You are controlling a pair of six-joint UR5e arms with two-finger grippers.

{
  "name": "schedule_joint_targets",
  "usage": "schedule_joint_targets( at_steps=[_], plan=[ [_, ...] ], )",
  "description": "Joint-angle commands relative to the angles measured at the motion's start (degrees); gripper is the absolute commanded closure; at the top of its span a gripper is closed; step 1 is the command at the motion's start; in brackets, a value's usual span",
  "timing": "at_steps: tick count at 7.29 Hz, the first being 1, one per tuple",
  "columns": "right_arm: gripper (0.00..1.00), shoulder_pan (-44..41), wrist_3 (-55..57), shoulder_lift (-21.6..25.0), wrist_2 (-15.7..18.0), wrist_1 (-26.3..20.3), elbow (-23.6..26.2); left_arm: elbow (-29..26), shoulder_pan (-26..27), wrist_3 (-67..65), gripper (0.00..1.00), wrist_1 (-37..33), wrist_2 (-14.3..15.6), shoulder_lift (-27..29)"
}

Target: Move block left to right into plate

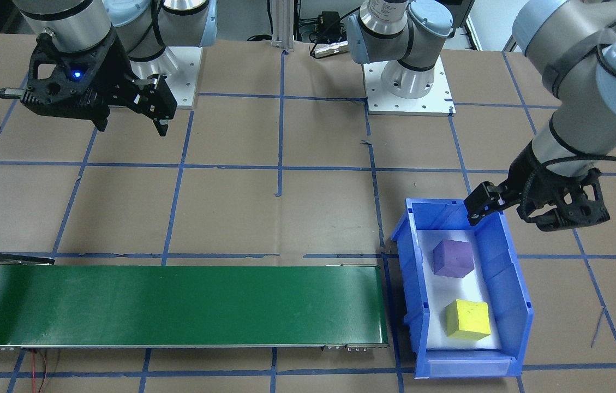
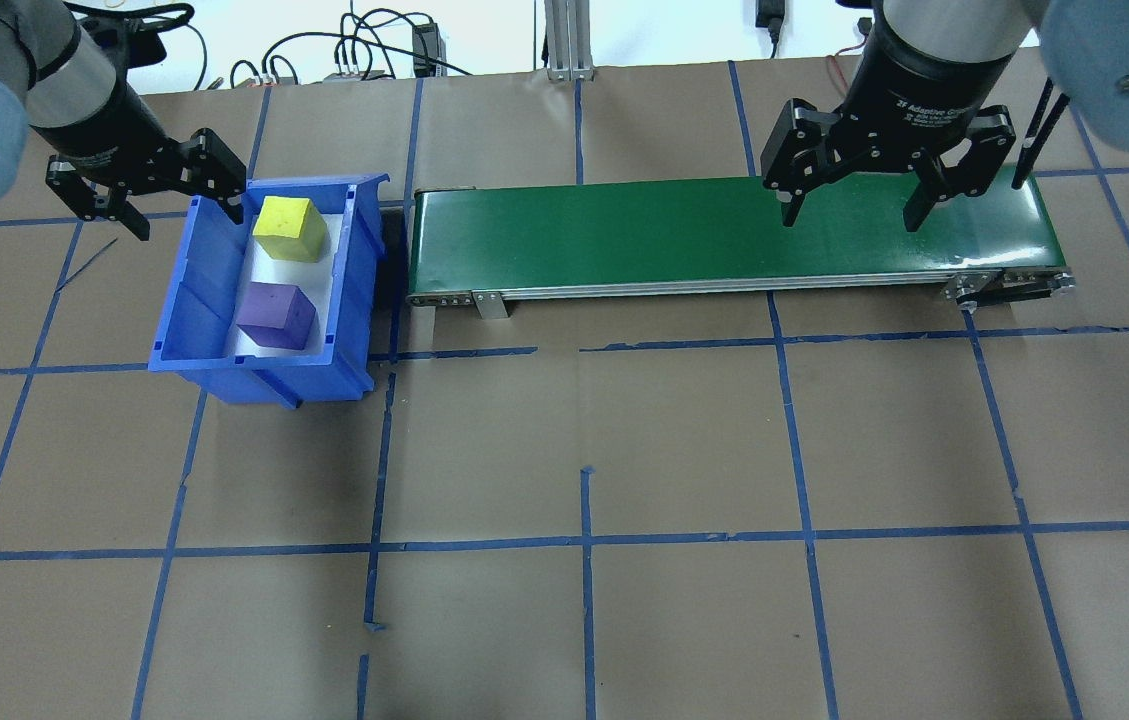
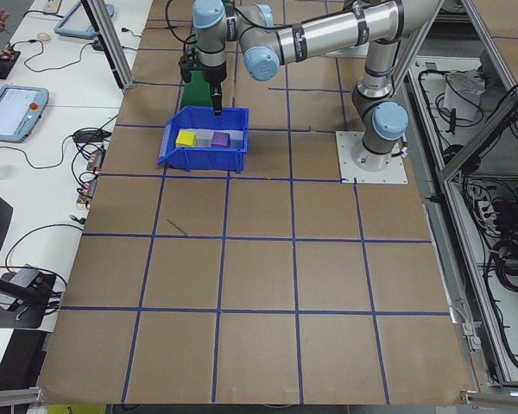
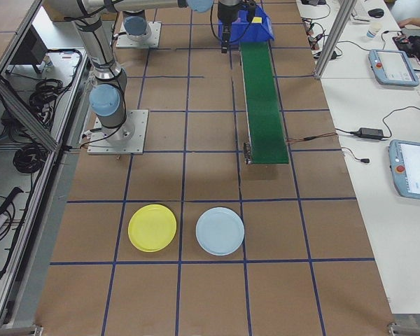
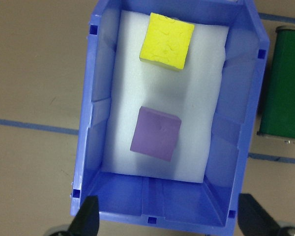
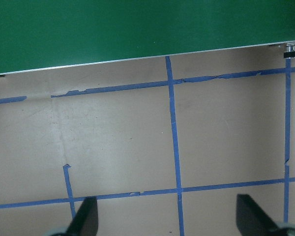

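Left gripper (image 2: 159,192) is spread wide and empty over the blue bin's (image 2: 186,300) edge. Purple cube (image 2: 274,316) and yellow cube (image 2: 290,228) both sit inside, untouched. Right gripper (image 2: 854,210) hangs wide over the table beside the green conveyor (image 2: 624,235). Yellow plate (image 4: 152,227) is well apart, so basically nothing's done.

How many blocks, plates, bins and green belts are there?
Blocks: 2, a yellow block and a purple block
Plates: 2, a yellow plate and a pale blue plate
Bins: 1, the blue bin
Belts: 1, the green belt
Total: 6
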State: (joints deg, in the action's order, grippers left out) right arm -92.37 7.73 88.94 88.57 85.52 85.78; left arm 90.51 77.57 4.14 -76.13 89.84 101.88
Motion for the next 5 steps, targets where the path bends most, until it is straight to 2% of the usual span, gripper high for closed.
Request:
schedule_joint_targets(
  at_steps=[1,2,3,5],
  plan=[
    [0.00,0.00,0.00,0.00,0.02,0.00,0.09,-0.07,-0.05,-0.01,0.00,8.76,-0.10,6.55],
    [0.00,0.00,0.00,0.00,0.02,0.00,0.09,0.01,-0.05,-0.01,0.00,10.98,-0.63,8.84],
    [0.00,0.00,0.00,0.00,-0.07,0.00,0.09,0.28,-0.05,0.17,0.00,11.35,-3.76,9.65],
    [0.00,0.00,0.00,0.00,-0.07,0.00,0.00,2.21,0.03,0.26,0.00,11.44,-4.94,9.74]
  ],
)
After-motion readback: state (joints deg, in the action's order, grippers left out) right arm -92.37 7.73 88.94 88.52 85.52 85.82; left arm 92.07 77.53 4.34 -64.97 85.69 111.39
